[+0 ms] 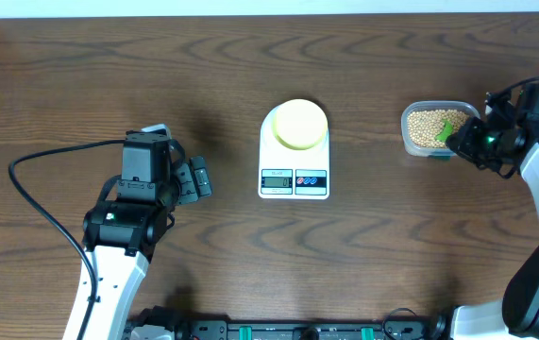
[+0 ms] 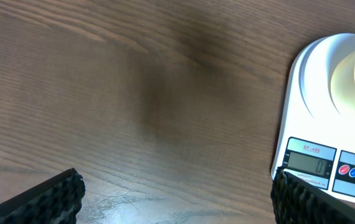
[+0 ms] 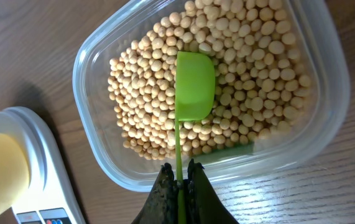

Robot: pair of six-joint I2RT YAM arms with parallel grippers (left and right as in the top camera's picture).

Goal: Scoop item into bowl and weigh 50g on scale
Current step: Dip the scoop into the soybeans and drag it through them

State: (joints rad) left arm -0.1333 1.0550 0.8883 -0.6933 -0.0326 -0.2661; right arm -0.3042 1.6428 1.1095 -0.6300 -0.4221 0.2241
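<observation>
R claw (image 3: 178, 177) pinches thin handle of glossy green scoop (image 3: 194, 84), cup on smooth round tan beans (image 3: 258, 56) in clear tub (image 3: 96, 56); pale bowl (image 1: 298, 124) on white scale (image 1: 294, 179) mid wood-grain desk (image 1: 109, 76), L claw (image 2: 174, 196) spread nearby.

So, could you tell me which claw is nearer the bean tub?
Right. The right claw grips the scoop at the tub; the left claw sits far off, beyond the scale.

Matt, dark wood-grain table (image 1: 80, 76); glossy white plastic scale (image 1: 294, 161); at three o'clock, clear plastic tub (image 3: 93, 106), smooth beans (image 3: 258, 56), shiny green plastic scoop (image 3: 194, 84).
</observation>
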